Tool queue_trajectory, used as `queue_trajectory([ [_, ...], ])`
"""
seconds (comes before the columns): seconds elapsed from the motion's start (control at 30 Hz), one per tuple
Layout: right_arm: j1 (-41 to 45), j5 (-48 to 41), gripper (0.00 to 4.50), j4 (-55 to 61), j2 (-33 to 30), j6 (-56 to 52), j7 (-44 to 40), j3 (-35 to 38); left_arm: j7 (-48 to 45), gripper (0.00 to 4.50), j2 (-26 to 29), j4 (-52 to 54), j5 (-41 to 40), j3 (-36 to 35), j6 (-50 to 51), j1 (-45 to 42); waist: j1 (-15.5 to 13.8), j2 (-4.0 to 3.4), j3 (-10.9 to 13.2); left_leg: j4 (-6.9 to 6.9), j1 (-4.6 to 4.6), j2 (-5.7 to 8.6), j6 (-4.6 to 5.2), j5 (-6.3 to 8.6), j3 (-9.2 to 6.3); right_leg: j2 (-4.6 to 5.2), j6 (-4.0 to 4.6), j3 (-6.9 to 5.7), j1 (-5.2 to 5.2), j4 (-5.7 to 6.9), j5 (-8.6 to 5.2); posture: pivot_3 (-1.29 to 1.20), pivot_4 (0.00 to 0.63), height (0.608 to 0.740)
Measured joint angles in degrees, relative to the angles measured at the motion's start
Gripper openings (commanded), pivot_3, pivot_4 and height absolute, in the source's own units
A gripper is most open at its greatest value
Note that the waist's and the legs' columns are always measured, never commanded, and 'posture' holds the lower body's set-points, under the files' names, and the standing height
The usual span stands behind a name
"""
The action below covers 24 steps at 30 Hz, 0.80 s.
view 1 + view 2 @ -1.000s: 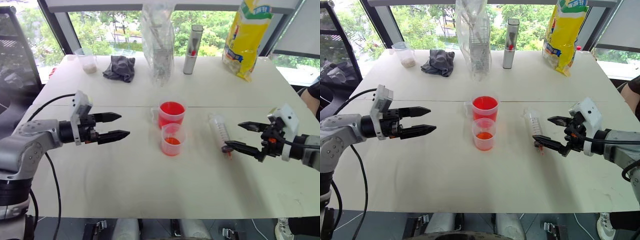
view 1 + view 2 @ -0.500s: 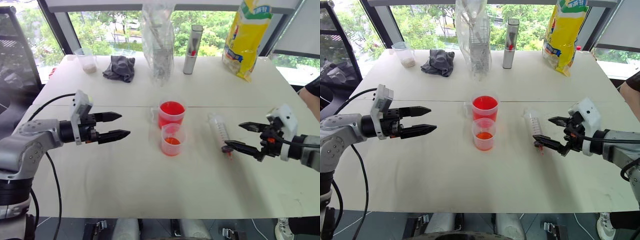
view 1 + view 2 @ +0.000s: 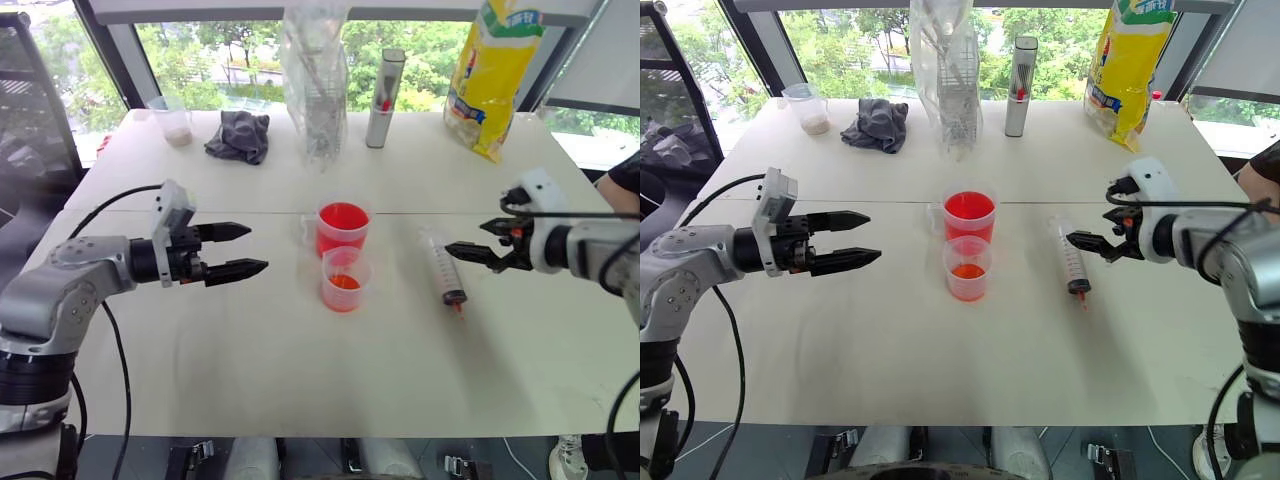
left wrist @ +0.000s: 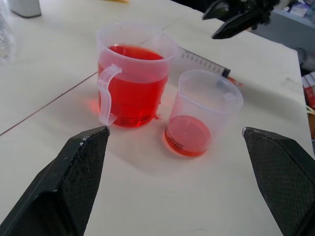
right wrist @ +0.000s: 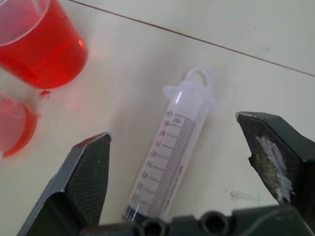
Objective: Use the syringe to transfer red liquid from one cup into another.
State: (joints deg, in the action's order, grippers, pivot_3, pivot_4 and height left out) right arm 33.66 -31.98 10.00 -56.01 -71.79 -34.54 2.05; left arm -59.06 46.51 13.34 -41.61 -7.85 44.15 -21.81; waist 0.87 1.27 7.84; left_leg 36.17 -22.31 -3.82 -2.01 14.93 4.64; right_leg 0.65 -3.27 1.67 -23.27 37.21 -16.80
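- The syringe point(image 3: 1072, 260) lies flat on the counter point(image 3: 890, 340), to the right of the two cups, red tip toward the near edge and white plunger end toward the far side.
- The right pincer point(image 3: 1092, 238) hangs just above the syringe's plunger end, angled down and toward the cups, its jaws spread wide and empty. In the right wrist view the syringe point(image 5: 170, 167) shows between the two black fingers point(image 5: 86, 182), untouched by either.
- The big cup point(image 3: 970, 217) stands mid-counter, red liquid point(image 4: 132, 83) filling most of it, handle turned toward the left side.
- The small cup point(image 3: 968, 268) stands just in front of the big one, close beside it, with a shallow layer of red at its bottom.
- The left pincer point(image 3: 858, 240) hovers over the counter well left of the cups, pointing at them, jaws wide apart and holding nothing.
- Along the far edge: a grey cloth point(image 3: 878, 124), a clear bag point(image 3: 948, 70), a silver tube point(image 3: 1019, 88) and a yellow bag point(image 3: 1128, 65).
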Motion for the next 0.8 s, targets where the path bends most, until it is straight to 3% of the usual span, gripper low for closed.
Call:
queue_trajectory([
  [0.33, 17.79, 5.61, 4.44, -21.92, 8.76, -15.81, 3.83, -12.07, 1.7, 4.5, -0.75, 1.1, 0.08, -0.17, -0.64, 2.0, 0.03, 0.0, 0.0, 0.0, -0.08, 0.0, 0.0, 0.0, 0.04, 0.01, 0.0, 0.03, -0.1, 0.0, 0.01, 0.0, 0.15, 0.74],
  [0.8, 26.19, 12.19, 4.44, -38.99, 13.44, -13.78, -2.04, -27.07, 2.93, 4.5, -0.75, 3.72, -0.32, -0.8, -0.68, 4.03, 0.23, 0.02, -0.02, 0.0, -0.06, 0.0, 0.0, 0.0, 0.05, 0.0, 0.0, 0.02, -0.1, 0.02, 0.01, 0.0, 0.15, 0.74],
])
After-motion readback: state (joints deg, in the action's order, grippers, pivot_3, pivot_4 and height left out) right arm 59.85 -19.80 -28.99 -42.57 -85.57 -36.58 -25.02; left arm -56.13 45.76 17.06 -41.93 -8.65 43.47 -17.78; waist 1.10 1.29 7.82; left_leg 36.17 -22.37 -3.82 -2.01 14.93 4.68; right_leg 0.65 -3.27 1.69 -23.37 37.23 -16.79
